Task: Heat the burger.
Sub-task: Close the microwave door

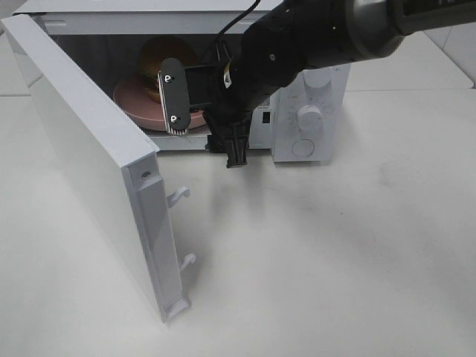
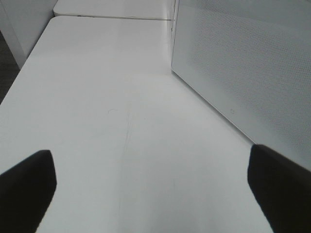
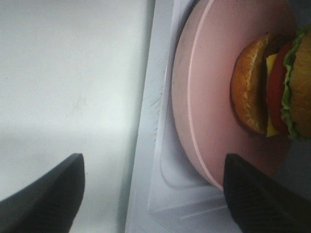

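Closest in is bare counter (image 1: 335, 260), then the microwave door (image 1: 82, 163), swung wide open with two latch hooks (image 1: 178, 195) poking out along its free edge. The left gripper (image 2: 150, 189) hangs over the counter on the outer side of that door, jaws spread wide with nothing in them.

A bit further in, the right gripper (image 3: 155, 199) is at the mouth of the microwave (image 1: 134, 22), jaws apart and not holding anything. The front sill (image 3: 150, 145) shows between its fingertips. Just past it the pink plate (image 3: 204, 97) sits on the floor inside, and the burger (image 3: 272, 87) is on the plate, stacked upright. The plate rim looks to be just inside the sill, but the arm blocks most of the overhead view, so I wouldn't swear it clears the door.

Handling-wise, the burger's a soft, loose stack with a glossy bun, so I'd guess squeezing it would squash it or slide the layers. The plate's stiff, so its near rim is the place to grab if it needs a nudge.

Off to the right at the back is the control panel (image 1: 309, 119) with its knobs. The main thing in the way is the right arm itself, sitting right in the door's swing path.
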You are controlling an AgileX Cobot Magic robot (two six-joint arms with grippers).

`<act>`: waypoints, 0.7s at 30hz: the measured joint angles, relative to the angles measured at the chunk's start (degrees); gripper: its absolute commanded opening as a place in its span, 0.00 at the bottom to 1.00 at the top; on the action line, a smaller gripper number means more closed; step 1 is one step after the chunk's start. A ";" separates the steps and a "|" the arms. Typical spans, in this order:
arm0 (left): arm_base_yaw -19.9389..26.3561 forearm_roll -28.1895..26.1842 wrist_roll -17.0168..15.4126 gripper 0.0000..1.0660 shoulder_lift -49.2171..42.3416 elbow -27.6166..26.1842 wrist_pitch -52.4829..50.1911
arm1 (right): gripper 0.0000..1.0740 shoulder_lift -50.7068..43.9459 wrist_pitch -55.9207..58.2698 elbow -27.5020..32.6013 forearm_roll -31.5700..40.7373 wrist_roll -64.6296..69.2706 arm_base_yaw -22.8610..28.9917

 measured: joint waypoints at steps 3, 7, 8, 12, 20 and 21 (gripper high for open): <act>0.00 0.00 0.00 0.94 0.00 0.00 0.00 | 0.71 -1.09 -0.06 1.26 0.00 0.00 0.00; 0.00 0.00 0.00 0.94 0.00 0.00 0.00 | 0.71 -3.50 -0.46 4.18 0.00 0.00 0.00; 0.00 0.00 0.00 0.94 0.00 0.00 0.00 | 0.71 -4.64 -0.52 5.27 0.06 0.06 0.00; 0.00 0.00 0.00 0.94 0.00 0.00 0.00 | 0.71 -6.19 -0.52 6.53 0.06 0.34 0.00; 0.00 0.00 0.00 0.94 0.00 0.00 0.00 | 0.71 -10.71 -0.23 9.45 0.06 4.87 0.00; 0.00 0.00 0.00 0.94 0.00 0.00 0.00 | 0.71 -11.86 -0.06 10.14 0.06 6.65 0.00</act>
